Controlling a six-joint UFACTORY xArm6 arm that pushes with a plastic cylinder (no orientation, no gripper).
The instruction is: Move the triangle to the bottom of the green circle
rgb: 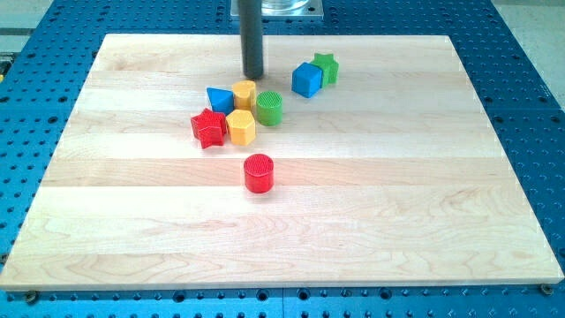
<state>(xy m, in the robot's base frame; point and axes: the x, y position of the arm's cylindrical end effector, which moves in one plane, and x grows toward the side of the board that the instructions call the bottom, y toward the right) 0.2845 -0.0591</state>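
The blue triangle [220, 99] lies on the wooden board, left of centre toward the view's top. The green circle [269, 108] stands to its right, with a yellow block [244, 93] between them. My tip [253, 76] is just above the yellow block, up and to the right of the triangle, and up and left of the green circle, touching neither that I can see.
A yellow hexagon [240, 127] and a red star [209, 127] sit below the triangle. A red circle [259, 172] stands lower, near the board's middle. A blue cube [306, 79] and a green star [326, 67] sit to the right of my tip.
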